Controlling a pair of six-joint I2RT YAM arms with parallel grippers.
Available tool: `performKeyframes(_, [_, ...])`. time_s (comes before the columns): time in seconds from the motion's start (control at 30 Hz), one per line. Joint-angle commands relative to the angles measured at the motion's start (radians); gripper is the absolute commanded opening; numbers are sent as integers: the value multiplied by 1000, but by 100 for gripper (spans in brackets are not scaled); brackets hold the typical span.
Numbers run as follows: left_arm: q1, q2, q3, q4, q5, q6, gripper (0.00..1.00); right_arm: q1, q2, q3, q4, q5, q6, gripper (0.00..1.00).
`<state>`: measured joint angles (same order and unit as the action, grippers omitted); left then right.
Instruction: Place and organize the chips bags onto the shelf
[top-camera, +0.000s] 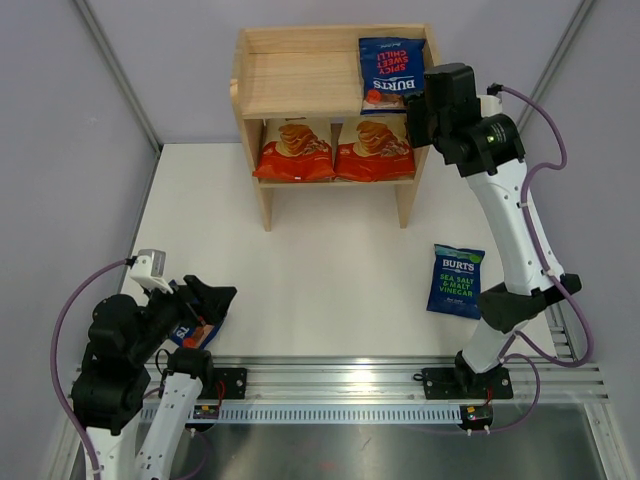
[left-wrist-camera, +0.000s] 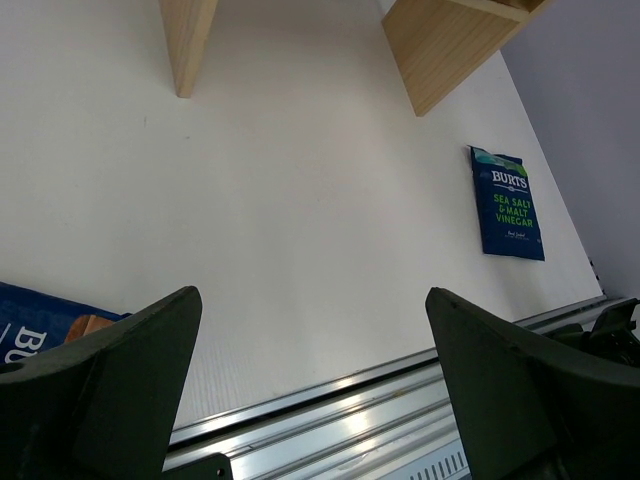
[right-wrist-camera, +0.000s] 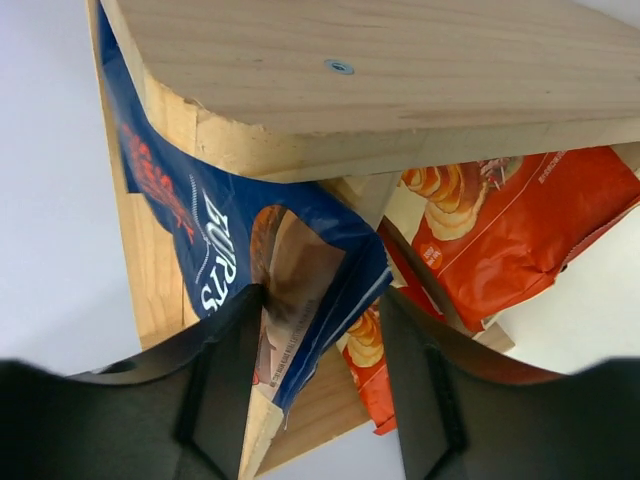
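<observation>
The wooden shelf (top-camera: 300, 85) holds a red-accented Burts bag (top-camera: 390, 70) on the right of its top tier and two cassava bags (top-camera: 293, 148) (top-camera: 375, 150) on the lower tier. My right gripper (top-camera: 425, 105) is open at the shelf's right side. In the right wrist view its jaws (right-wrist-camera: 325, 330) straddle that Burts bag's overhanging corner (right-wrist-camera: 200, 230), and the left finger touches it. The green-lettered Burts bag (top-camera: 456, 280) lies flat on the table. My left gripper (top-camera: 205, 300) is open and empty, well above the table near another Burts bag (top-camera: 190, 333), mostly hidden.
The white table (top-camera: 320, 260) ends in a metal rail (top-camera: 330, 385) at the near edge. The left wrist view shows the shelf's two legs (left-wrist-camera: 187, 40) (left-wrist-camera: 440, 50), the green-lettered bag (left-wrist-camera: 510, 203) and the near bag's corner (left-wrist-camera: 40, 320). Grey walls enclose the sides.
</observation>
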<state>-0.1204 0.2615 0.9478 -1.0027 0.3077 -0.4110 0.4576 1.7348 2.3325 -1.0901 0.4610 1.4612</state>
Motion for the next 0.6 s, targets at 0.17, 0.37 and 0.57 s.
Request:
performKeyframes(0.17, [-1, -2, 9, 19, 50, 6, 98, -7, -98, -56, 84, 4, -15, 39])
performKeyframes(0.37, [-1, -5, 3, 9, 57, 17, 97, -8, -96, -68, 122, 22, -7, 30])
performKeyframes(0.57, [-1, -11, 16, -19, 34, 35, 97, -13, -34, -24, 130, 18, 13, 26])
